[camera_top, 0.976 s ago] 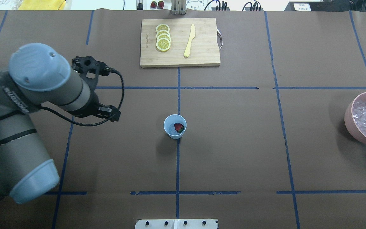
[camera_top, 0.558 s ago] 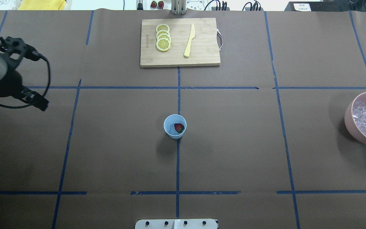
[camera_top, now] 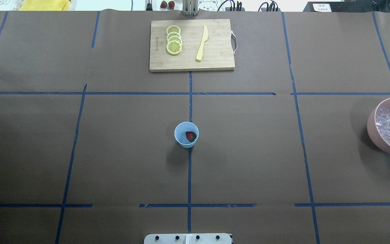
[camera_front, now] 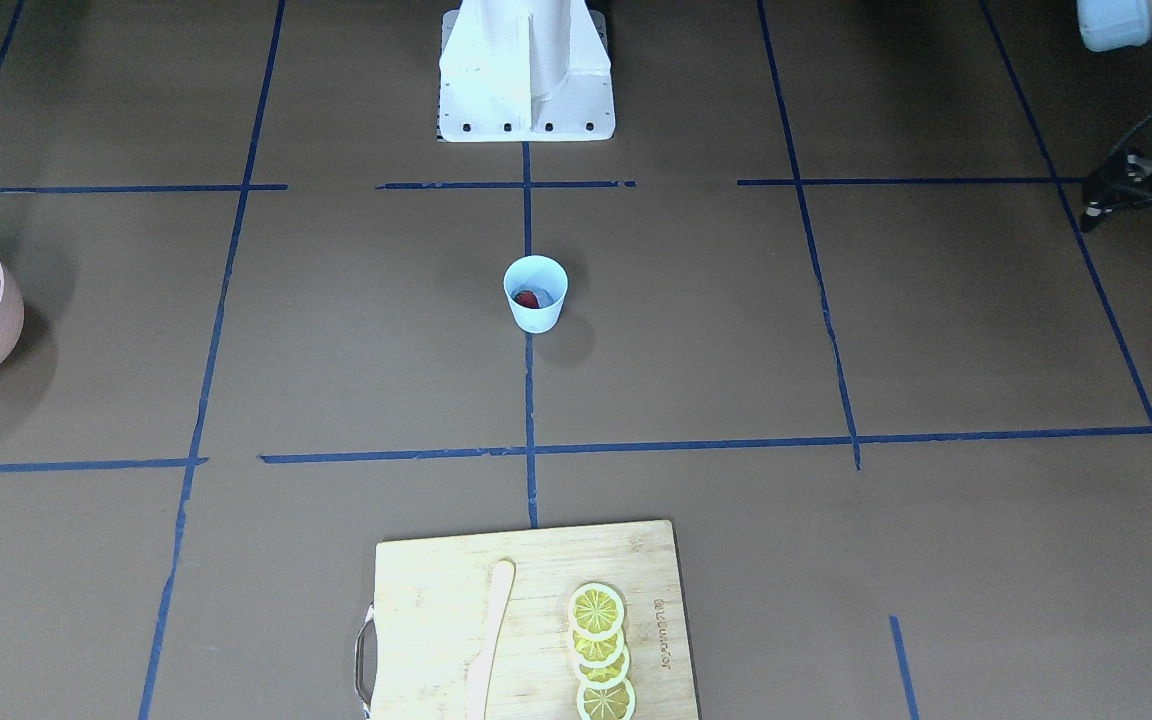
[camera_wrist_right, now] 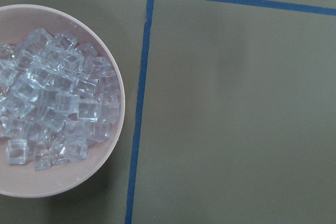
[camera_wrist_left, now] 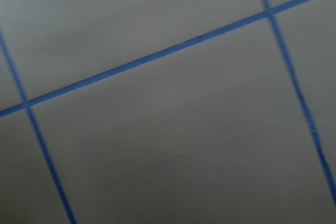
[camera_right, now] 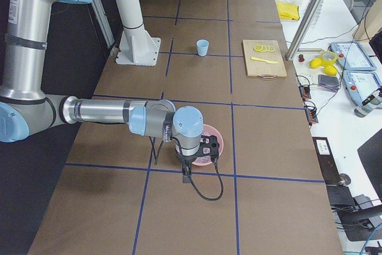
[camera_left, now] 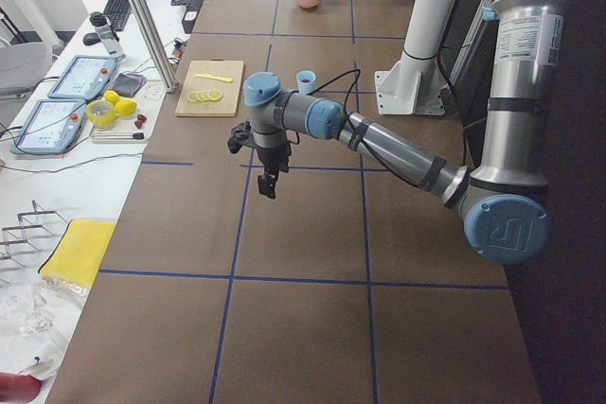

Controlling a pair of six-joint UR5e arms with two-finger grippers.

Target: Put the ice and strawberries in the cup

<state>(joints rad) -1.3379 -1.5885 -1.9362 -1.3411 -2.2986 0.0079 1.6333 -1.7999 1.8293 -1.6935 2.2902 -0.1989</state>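
On brown paper, blue tape grid: cup, cutting board, pink bowl.

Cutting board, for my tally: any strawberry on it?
No, the cutting board holds only lemon slices and a knife; the strawberry sits in the cup.

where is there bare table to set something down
Bare paper surrounds the cup: the wide stretch between it and the pink bowl, and the squares on the cup's other side. Only the cutting board, holding lemon slices and a knife, is crowded.
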